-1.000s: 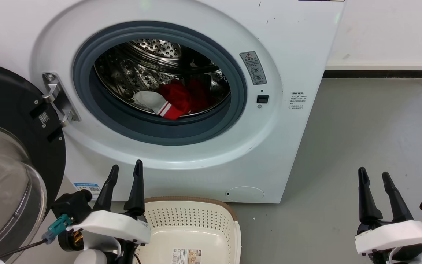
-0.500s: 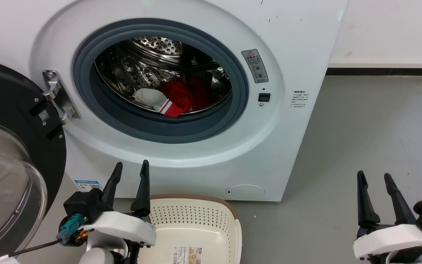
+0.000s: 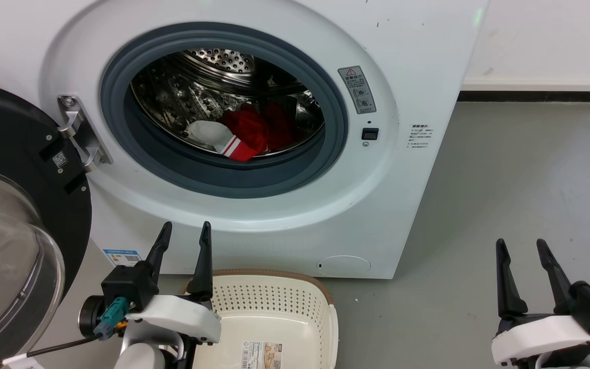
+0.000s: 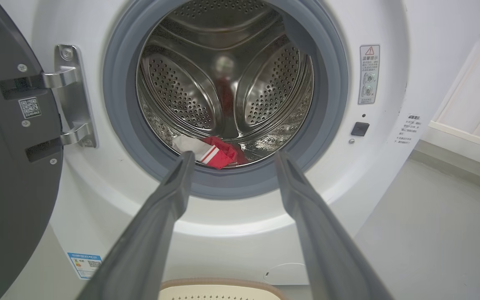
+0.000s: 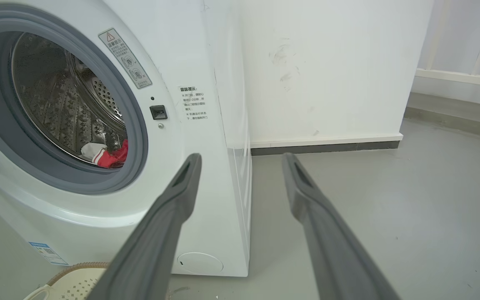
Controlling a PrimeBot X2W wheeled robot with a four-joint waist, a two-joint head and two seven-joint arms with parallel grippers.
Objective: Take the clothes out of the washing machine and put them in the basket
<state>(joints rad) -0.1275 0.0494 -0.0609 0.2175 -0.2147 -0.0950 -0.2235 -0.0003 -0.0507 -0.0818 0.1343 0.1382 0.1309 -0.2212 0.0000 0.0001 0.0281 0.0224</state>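
grey floor point(image 3: 505, 169) | clothes point(image 3: 246, 130) part-hidden in drum point(image 3: 213, 61) | basket point(image 3: 274, 273) cropped | left fingers point(image 3: 203, 261), right fingers point(image 3: 505, 279) wide

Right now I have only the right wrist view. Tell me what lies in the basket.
Observer: In the head view, the part of the basket that shows holds just a paper label on its bottom.
Operator: Report the left claw.
Observer: The left claw is open and holds nothing. In its own wrist view its fingers point at the clothes, which lie low at the front of the washing machine drum.
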